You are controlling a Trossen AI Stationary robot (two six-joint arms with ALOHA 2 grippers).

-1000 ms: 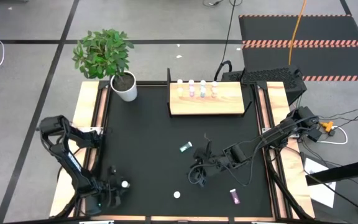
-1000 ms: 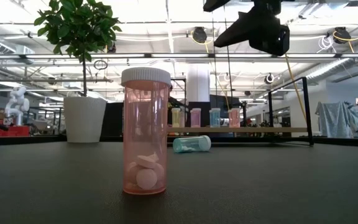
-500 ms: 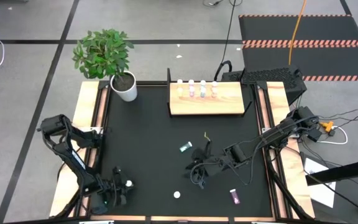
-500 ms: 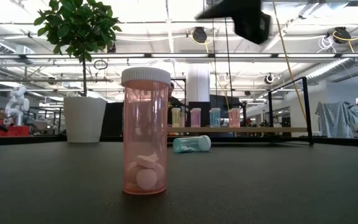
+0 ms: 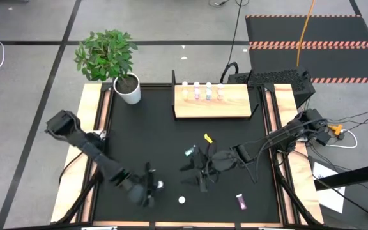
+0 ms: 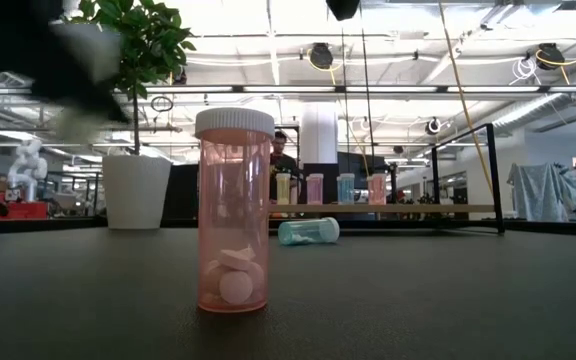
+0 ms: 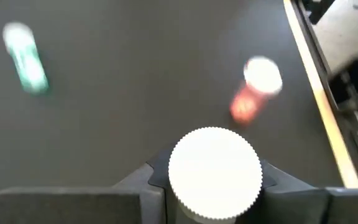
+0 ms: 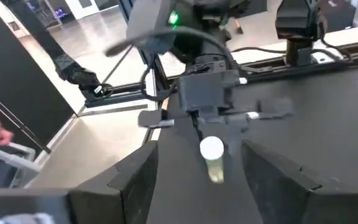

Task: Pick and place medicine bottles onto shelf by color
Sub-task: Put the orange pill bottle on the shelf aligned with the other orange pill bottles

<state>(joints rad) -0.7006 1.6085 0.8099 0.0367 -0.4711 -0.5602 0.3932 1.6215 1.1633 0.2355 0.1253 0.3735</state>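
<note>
White-capped bottle (image 7: 214, 174) sits clamped between the left gripper's (image 5: 152, 186) fingers (image 7: 135, 196), which press its sides just under the cap; in the high view this gripper is over the mat's near-left area, w/ the cap showing as a white dot at its tip. The right wrist view looks across at that same gripper and shows the held bottle's body as pale yellow-green. Right gripper (image 5: 197, 172) hovers over mat centre w/ fingers (image 8: 278, 171) spread wide, nothing between them. Loose bottles on the mat (image 5: 145, 128): 3. One pink bottle (image 6: 234, 210) upright, nearest the low camera, pills visible inside; one teal bottle (image 5: 191, 151) on its side near centre, just beside the right gripper; one magenta bottle (image 5: 241, 202) on its side at near-right. Shelf (image 5: 213, 102), a light-wood board at the mat's far edge, carries 4 upright bottles (image 5: 202, 91) in a row; in the low view these read yellowish, pink, blue, pink-red. Small yellow item (image 5: 208, 137) is on the right gripper; what it is cannot be told. Potted plant (image 5: 110, 57) in white pot stands at the far-left corner.
</note>
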